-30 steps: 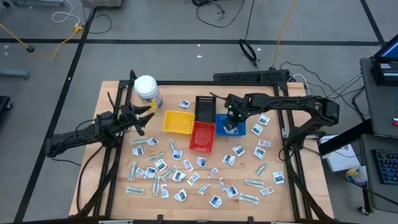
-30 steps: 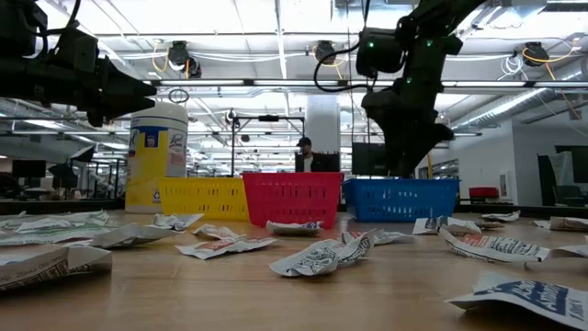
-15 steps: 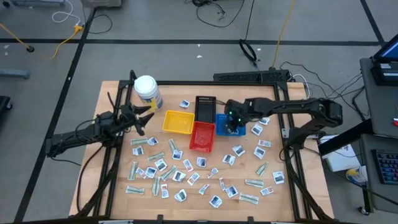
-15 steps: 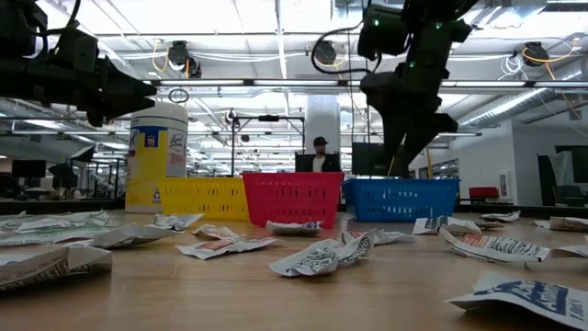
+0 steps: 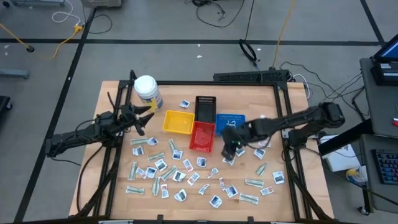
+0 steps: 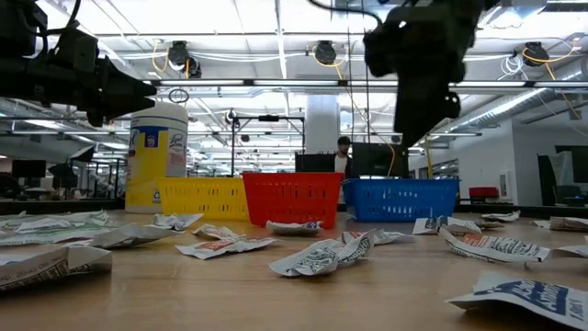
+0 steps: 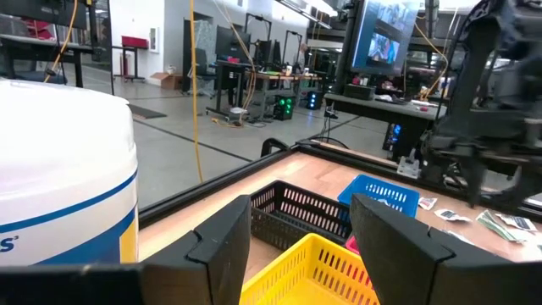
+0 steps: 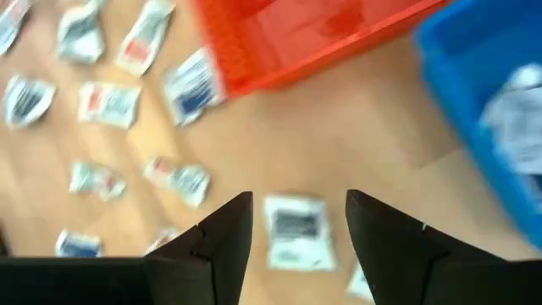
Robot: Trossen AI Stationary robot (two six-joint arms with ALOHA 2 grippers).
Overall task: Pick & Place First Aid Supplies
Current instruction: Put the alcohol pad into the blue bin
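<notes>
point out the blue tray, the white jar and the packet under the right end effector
blue tray (image 5: 231, 118), high view, its far wall
white jar (image 5: 146, 86), high view, its lid
packet (image 8: 296, 230), right wrist view, its printed face between the open fingers

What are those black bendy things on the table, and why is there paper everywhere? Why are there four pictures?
Those are two robot arms. Each ends in a two-fingered end effector. One camera looks down from above, one sits at table height, and one rides on each wrist. The papers are first aid packets scattered on the wooden table, to be sorted into the yellow tray, red tray, blue tray and black tray. The right end effector hangs open and empty above a white packet. The left end effector waits, open, beside the white jar.
</notes>
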